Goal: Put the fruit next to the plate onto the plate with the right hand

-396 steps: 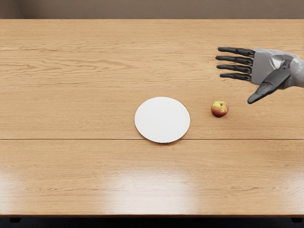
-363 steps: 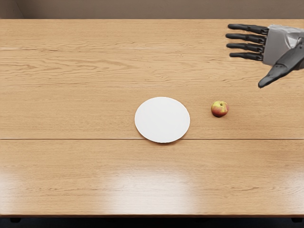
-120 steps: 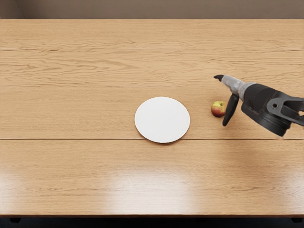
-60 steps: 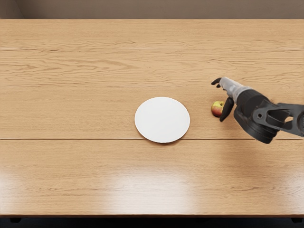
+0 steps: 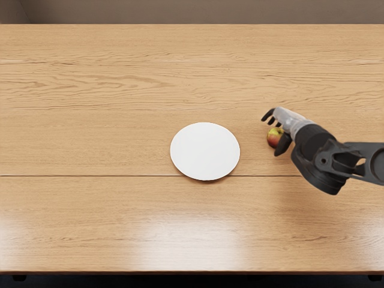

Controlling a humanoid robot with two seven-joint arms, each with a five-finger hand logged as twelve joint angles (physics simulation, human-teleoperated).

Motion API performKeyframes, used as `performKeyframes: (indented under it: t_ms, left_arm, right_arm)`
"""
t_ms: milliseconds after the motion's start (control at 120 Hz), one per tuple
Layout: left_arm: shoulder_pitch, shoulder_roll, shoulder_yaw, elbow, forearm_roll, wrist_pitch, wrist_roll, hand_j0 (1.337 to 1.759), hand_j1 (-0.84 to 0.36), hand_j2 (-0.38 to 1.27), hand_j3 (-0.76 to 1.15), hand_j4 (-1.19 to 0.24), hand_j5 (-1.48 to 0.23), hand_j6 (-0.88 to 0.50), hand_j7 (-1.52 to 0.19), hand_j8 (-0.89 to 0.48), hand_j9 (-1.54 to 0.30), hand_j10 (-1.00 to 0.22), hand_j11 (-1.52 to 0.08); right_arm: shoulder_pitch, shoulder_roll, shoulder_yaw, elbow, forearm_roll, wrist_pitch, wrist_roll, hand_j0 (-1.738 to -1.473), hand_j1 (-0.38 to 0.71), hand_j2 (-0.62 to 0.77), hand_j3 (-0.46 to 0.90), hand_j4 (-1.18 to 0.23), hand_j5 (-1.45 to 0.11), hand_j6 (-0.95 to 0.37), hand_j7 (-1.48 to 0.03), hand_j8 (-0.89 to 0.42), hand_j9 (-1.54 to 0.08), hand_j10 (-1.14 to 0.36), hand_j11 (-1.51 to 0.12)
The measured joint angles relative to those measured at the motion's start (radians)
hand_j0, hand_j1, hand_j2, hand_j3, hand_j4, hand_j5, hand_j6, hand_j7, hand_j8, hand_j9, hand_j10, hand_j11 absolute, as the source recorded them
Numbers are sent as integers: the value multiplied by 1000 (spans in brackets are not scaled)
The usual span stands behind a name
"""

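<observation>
Half the apple (image 5: 273,138) shows, on the table (image 5: 108,90) right of the plate (image 5: 204,151); the right hand (image 5: 283,125) covers the rest. Whether that hand grips it cannot be told.

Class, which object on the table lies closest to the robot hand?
The small red-yellow apple, right at the right robot hand; the round white plate lies farther left, apart from it.

Bright even light, sharp render; soft glare patches on near table (image 5: 192,240) edge

Open table (image 5: 252,147) separates the apple (image 5: 273,138) from the plate (image 5: 204,151).
</observation>
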Motion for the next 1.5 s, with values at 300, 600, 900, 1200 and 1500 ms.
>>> performKeyframes:
  t_ms: [300, 600, 900, 1200, 1500]
  left_arm:
    - [0, 0, 0, 0, 0, 0, 0, 1658, 73, 46, 0, -230, -299, -230, -299, -230, -299, -230, -299]
    - [0, 0, 0, 0, 0, 0, 0, 1658, 73, 46, 0, -230, -299, -230, -299, -230, -299, -230, -299]
    - [0, 0, 0, 0, 0, 0, 0, 1658, 73, 46, 0, -230, -299, -230, -299, -230, -299, -230, -299]
    - [0, 0, 0, 0, 0, 0, 0, 1658, 73, 46, 0, -230, -299, -230, -299, -230, -299, -230, -299]
    - [0, 0, 0, 0, 0, 0, 0, 1658, 73, 46, 0, -230, -299, -230, -299, -230, -299, -230, -299]
  right_arm:
    - [-1, 1, -12, -6, -1, -16, 0, -1658, 128, -77, 0, -401, -518, -401, -518, -373, -519, -400, -518]
    - [-7, 4, -12, -15, -2, -19, 0, -1658, 177, -82, 0, -458, -559, -449, -574, -395, -575, -448, -575]
    - [-17, 18, -12, -43, -4, -18, 0, -1658, 186, -79, 0, -477, -563, -463, -588, -446, -590, -462, -590]
    - [-33, 28, -13, -60, -10, -22, -1, -1653, 269, -42, -2, -524, -648, -491, -661, -449, -665, -516, -665]
    - [-39, 54, -18, -88, -17, -30, -4, -1634, 277, 14, -3, -667, -758, -460, -805, -446, -777, -659, -774]
